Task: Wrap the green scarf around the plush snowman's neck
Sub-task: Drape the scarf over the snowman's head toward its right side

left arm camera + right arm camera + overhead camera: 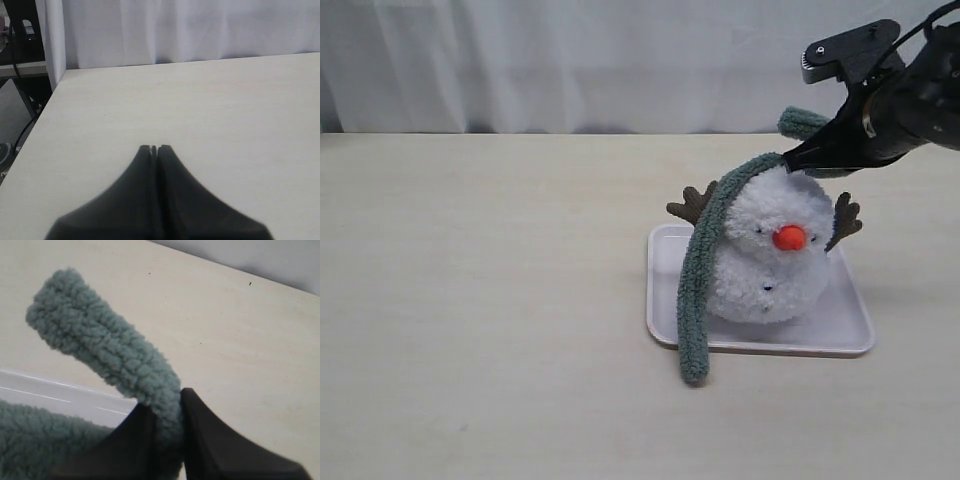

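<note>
The plush snowman sits in a white tray, its orange nose toward the camera. The green scarf lies over the top of its head. One long end hangs down the snowman's right side onto the table, and the short end sticks up behind the head. My right gripper is at the top of the head, shut on the scarf, which fills the gap between its jaws. The neck crease is hidden in the fluff. My left gripper is shut, holds nothing and hovers over bare table.
A white curtain hangs behind the table's far edge. In the left wrist view the table's corner shows, with a dark stand and cables beyond it. The tray's rim lies well below the right gripper.
</note>
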Controlling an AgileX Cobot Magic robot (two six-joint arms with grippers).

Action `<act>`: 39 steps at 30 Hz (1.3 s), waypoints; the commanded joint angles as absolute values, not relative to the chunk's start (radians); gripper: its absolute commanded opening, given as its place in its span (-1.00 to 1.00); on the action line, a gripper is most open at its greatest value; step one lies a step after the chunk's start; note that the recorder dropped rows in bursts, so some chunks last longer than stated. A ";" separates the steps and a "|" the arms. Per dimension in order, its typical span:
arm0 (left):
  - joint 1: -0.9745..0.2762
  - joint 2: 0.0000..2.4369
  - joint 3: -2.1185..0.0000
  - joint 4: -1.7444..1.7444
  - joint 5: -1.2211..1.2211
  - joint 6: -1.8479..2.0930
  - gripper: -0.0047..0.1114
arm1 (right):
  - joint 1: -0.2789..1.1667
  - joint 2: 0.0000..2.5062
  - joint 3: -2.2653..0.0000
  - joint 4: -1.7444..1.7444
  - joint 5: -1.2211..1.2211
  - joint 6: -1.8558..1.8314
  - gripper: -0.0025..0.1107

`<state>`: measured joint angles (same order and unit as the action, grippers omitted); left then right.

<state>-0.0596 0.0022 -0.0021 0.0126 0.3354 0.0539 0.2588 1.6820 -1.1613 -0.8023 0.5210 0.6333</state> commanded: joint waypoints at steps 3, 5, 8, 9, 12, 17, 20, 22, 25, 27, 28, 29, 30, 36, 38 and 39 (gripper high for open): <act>-0.067 0.000 0.000 0.015 0.325 0.049 -0.92 | 0.259 1.604 -1.157 -0.736 0.562 0.540 -0.67; -0.067 0.000 0.000 0.015 0.325 0.049 -0.92 | 0.259 1.602 -1.157 -0.716 0.598 0.523 -0.67; -0.067 0.000 0.000 0.015 0.323 0.049 -0.92 | 0.259 1.613 -1.129 -0.703 0.628 0.523 -0.67; -0.067 0.000 0.000 0.015 0.323 0.049 -0.92 | 0.259 1.613 -1.116 -0.703 0.621 0.523 -0.67; -0.067 0.000 0.000 0.015 0.323 0.049 -0.92 | 0.259 1.611 -1.078 -0.703 0.544 0.523 -0.67; -0.067 0.000 0.000 0.015 0.323 0.049 -0.92 | 0.259 1.573 -1.007 -0.703 0.359 0.482 -0.56; -0.067 0.000 0.000 0.015 0.323 0.049 -0.92 | 0.259 1.520 -0.946 -0.762 0.238 0.475 -0.55; -0.067 0.000 0.000 0.015 0.323 0.049 -0.92 | 0.256 1.483 -0.911 -0.794 0.163 0.488 -0.55; -0.067 0.000 0.000 0.015 0.323 0.049 -0.92 | 0.256 1.444 -0.889 -0.799 0.135 0.514 -0.55; -0.067 0.000 0.000 0.015 0.323 0.049 -0.92 | 0.256 1.440 -0.889 -0.796 0.169 0.539 -0.52; -0.067 0.000 0.000 0.015 0.323 0.049 -0.92 | 0.256 1.440 -0.891 -0.796 0.211 0.539 -0.47; -0.067 0.000 0.000 0.015 0.323 0.049 -0.92 | 0.256 1.442 -0.893 -0.798 0.244 0.541 -0.43; -0.067 0.000 0.000 0.015 0.323 0.049 -0.92 | 0.256 1.448 -0.895 -0.801 0.277 0.553 -0.40; -0.067 0.000 0.000 0.015 0.323 0.049 -0.92 | 0.254 1.469 -0.895 -0.870 0.413 0.730 -0.35; -0.067 0.000 0.000 0.015 0.323 0.049 -0.92 | 0.254 1.473 -0.895 -0.839 0.451 0.730 -0.25; -0.067 0.000 0.000 0.015 0.325 0.049 -0.92 | 0.254 1.473 -0.895 -0.816 0.464 0.730 -0.18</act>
<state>-0.0596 0.0022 -0.0021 0.0126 0.3354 0.0521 0.2588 1.4682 -0.8972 -0.8485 0.4099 0.7047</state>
